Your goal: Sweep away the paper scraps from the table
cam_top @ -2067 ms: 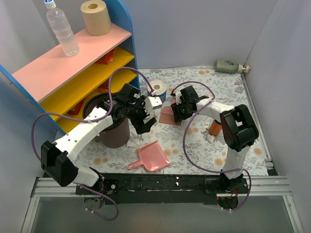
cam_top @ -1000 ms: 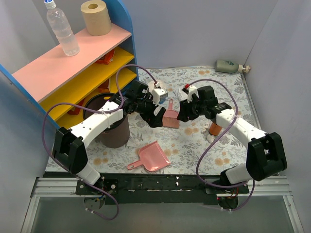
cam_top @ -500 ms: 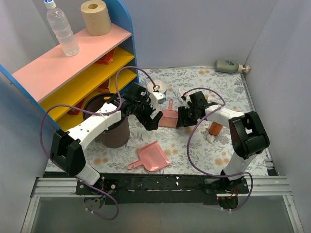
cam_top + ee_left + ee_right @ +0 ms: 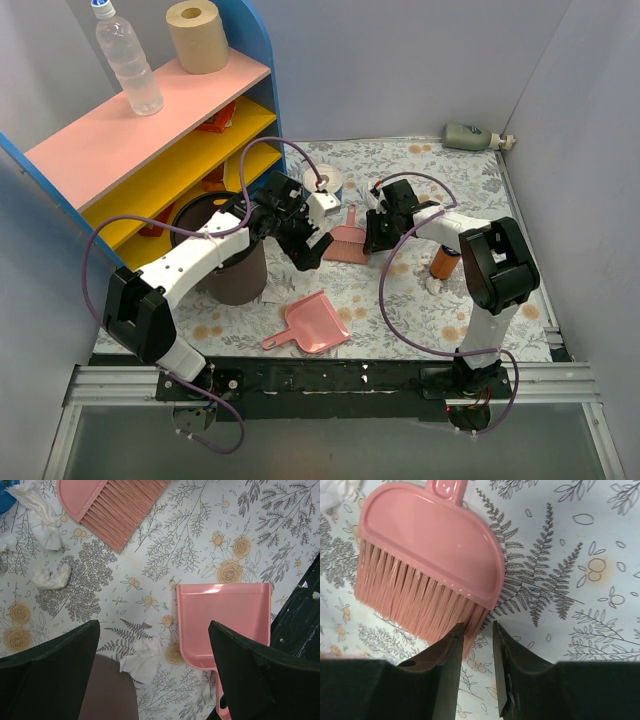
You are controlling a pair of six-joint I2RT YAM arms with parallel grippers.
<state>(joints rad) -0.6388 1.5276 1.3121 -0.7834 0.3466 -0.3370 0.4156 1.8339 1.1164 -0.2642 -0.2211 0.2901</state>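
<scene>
The right gripper (image 4: 478,627) sits low over the table (image 4: 470,190), its jaws parted by only a slit and gripping nothing. Its tips are at the bristle edge of the pink brush (image 4: 430,560), whose handle points away toward 12 o'clock in the wrist view. With the handle at the far end, this looks more like nudging or lining up than a grasp. The left gripper (image 4: 154,625) hangs spread wide and empty. It is probably kept high so that both the pink dustpan (image 4: 225,620) at 4 o'clock and the paper scraps (image 4: 50,577) at 9 to 10 o'clock stay in its view. Another scrap lies at 6 o'clock against the brown bin (image 4: 105,690). No scraps have been gathered yet.

Compared with a second ago, the right arm's elbow, then flung out toward 4 o'clock in the top view, is now folded in nearer its base. The brush, dustpan and left gripper have barely shifted.
</scene>
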